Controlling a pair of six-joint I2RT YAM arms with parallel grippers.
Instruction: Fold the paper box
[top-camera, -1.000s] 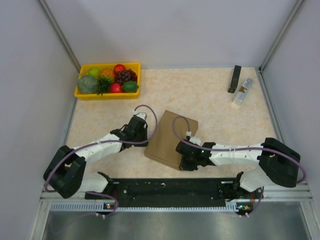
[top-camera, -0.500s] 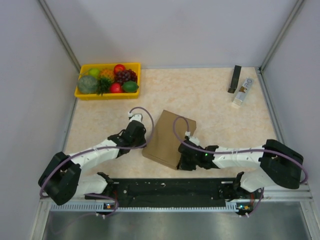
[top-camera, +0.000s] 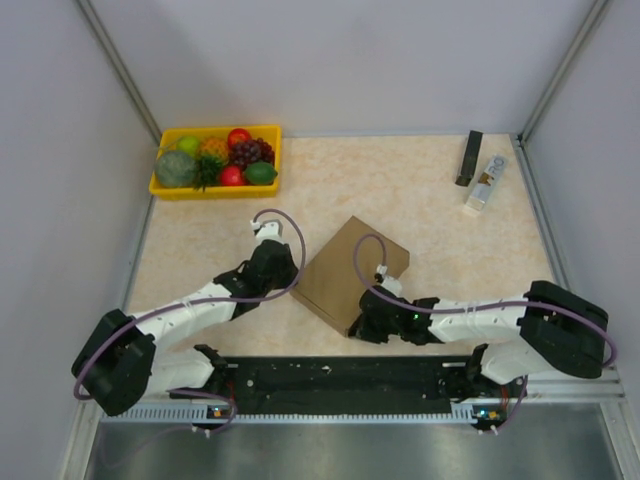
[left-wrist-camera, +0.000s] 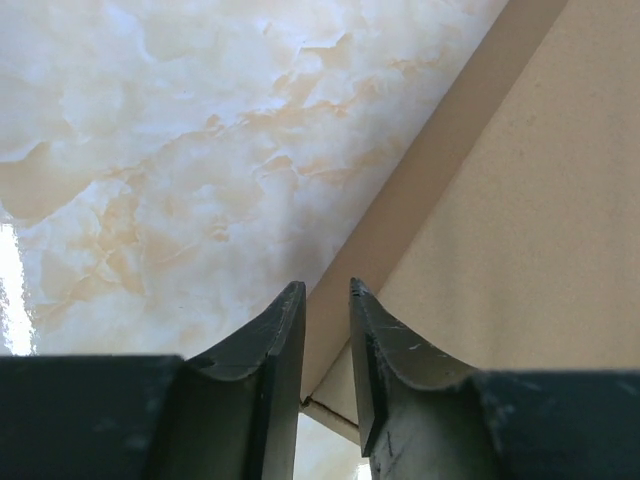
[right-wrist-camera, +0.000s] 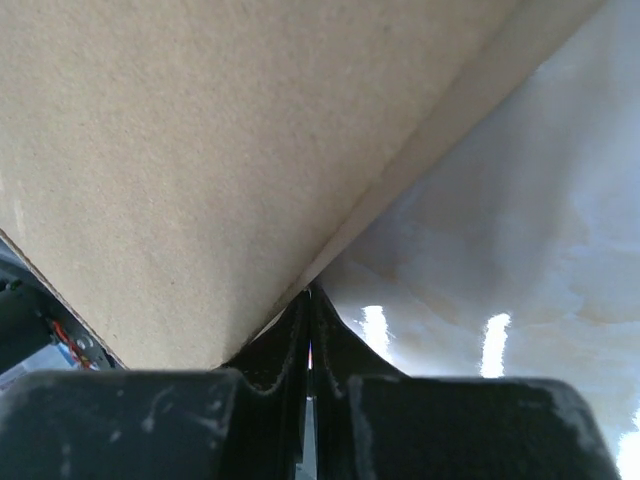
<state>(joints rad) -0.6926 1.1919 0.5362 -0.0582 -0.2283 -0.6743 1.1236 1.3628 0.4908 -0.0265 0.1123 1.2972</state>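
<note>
From the top, the box (top-camera: 352, 272) looks all closed up; I think little is left.

Left wrist: my left gripper (left-wrist-camera: 325, 292) is a bit apart at the box's edge; I can't tell if it pinches.

Right wrist: my right gripper (right-wrist-camera: 309, 296) is squeezed tight on nothing, tips against the box.

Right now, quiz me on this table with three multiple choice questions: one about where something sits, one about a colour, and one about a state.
1. Where is the yellow fruit tray? A far left corner; B far right corner; C between the arms.
2. What colour is the paper box? A white; B brown; C blue.
3. How is the right pincer? A wide open; B shut; C clamped on a fruit.
Answers: 1 A, the top view shows it far left. 2 B, it is plain brown cardboard in every view. 3 B, its jaws meet with no gap.
</note>
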